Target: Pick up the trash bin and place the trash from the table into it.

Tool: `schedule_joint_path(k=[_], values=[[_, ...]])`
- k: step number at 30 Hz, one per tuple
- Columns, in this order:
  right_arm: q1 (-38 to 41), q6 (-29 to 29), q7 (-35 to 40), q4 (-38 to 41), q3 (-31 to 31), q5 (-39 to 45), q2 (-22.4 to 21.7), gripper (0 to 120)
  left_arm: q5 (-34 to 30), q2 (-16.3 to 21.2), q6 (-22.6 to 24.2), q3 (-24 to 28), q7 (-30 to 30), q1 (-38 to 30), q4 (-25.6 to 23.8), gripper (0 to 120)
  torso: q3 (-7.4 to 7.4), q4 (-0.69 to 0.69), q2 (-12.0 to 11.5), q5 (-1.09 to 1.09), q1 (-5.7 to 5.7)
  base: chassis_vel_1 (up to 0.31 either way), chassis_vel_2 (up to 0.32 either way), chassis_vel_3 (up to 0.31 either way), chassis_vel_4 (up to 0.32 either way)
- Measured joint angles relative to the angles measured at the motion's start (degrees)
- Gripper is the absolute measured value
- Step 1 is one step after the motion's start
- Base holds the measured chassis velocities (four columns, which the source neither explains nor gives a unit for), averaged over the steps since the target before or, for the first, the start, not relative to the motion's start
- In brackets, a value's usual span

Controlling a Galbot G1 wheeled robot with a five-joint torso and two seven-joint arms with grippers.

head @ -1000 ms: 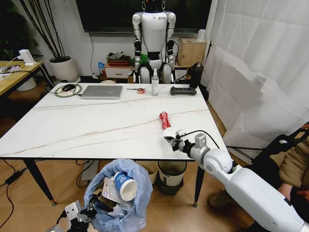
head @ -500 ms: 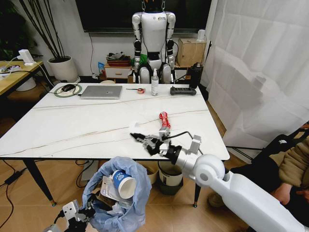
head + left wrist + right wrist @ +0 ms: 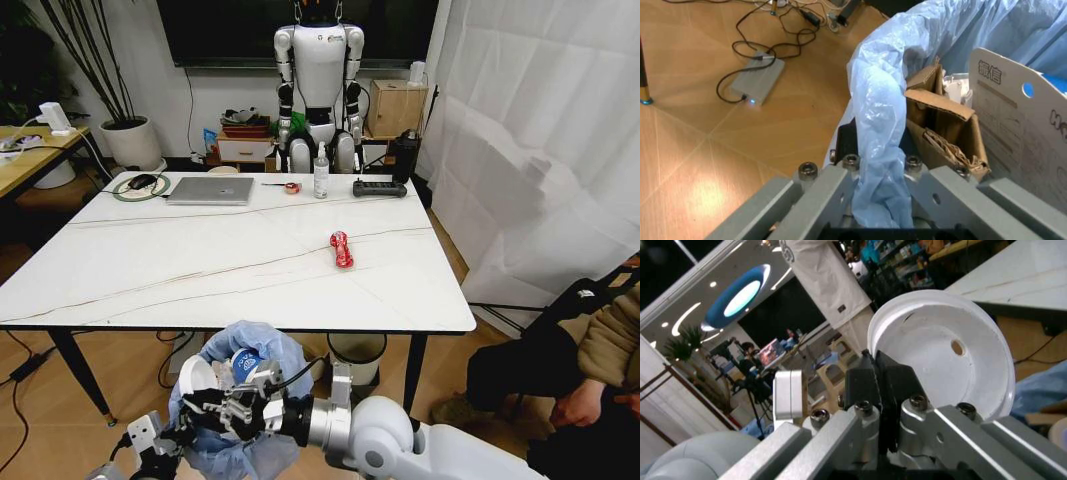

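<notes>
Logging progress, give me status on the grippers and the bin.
Left gripper clamps trash bin bag rim. Right gripper holds white lid over bin. Red wrapper left on table.

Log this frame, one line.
left gripper: shut on trash bin | right gripper: holds white lid over bin | red wrapper: on table

White lid (image 3: 943, 347); pale-blue bin bag (image 3: 873, 150) (translucent).
</notes>
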Motion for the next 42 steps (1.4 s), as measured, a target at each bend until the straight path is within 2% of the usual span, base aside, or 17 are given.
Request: schedule_joint_path(k=[10, 29, 42], values=[[0.41, 0.03, -0.02, -3.10, -1.80, -0.94, 3.57, 0, 0.06, -0.30, 0.01, -0.09, 0.14, 0.82, -1.11, 0, 0.00, 0.01, 0.00, 0.01, 0.00, 0.000, 0.000, 0.000, 0.000], [0.21, 0.39, -0.53, -3.99, -0.96, -1.68, 1.11, 0, 0.85, -0.34, -0.07, 0.00, 0.62, 1.92, -1.26, 0, 0.00, 0.00, 0.00, 0.02, 0.00, 0.000, 0.000, 0.000, 0.000], [1.86, 0.46, -0.87, -5.65, -2.26, -1.87, 3.67, 0, 0.82, -0.38, -0.06, -0.19, 0.58, 1.65, -1.05, 0, 0.00, 0.00, 0.00, 0.02, 0.00, 0.000, 0.000, 0.000, 0.000]])
